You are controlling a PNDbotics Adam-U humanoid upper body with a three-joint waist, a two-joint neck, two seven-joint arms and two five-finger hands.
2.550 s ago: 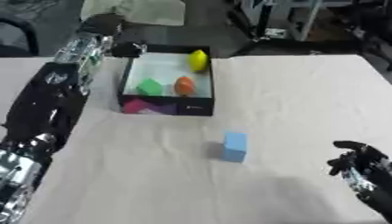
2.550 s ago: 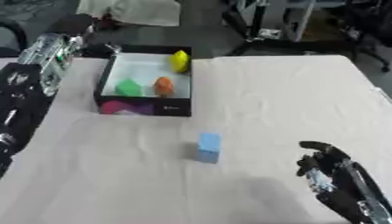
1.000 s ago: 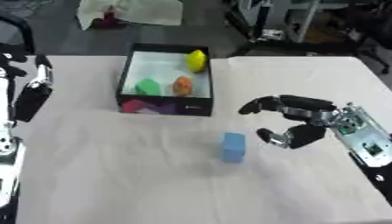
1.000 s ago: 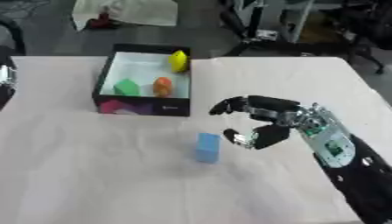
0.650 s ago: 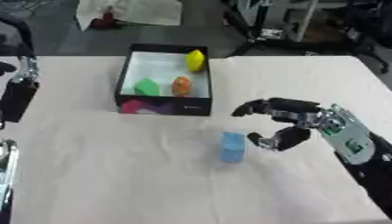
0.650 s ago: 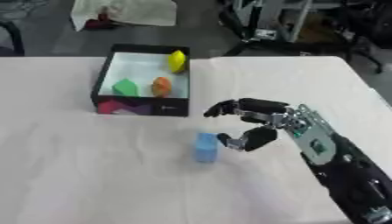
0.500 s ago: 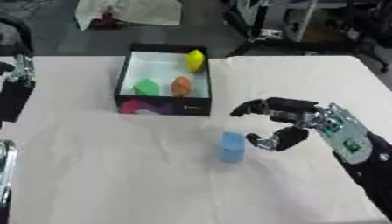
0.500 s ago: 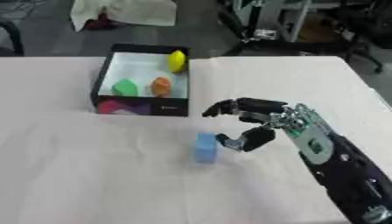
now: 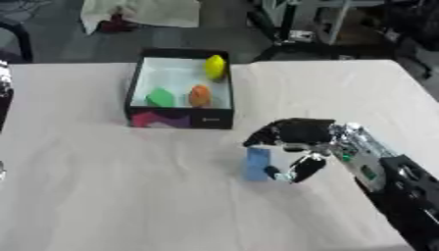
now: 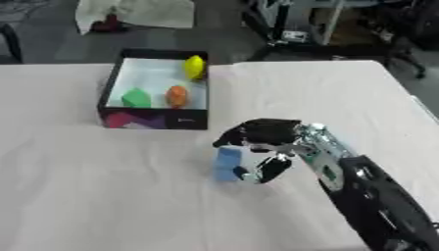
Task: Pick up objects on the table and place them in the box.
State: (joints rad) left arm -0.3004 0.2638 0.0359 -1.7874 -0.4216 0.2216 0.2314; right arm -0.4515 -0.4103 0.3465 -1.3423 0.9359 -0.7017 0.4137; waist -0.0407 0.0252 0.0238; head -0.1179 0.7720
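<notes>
My right robot hand (image 9: 296, 142) cups the blue block (image 9: 256, 163) on the table (image 9: 103, 196), fingers curled around but not clearly gripping, lining up for the box (image 9: 180, 119).

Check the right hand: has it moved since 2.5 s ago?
Yes. The right hand has come from the table's lower right edge leftward, toward the box, and now curls around the blue block.
</notes>
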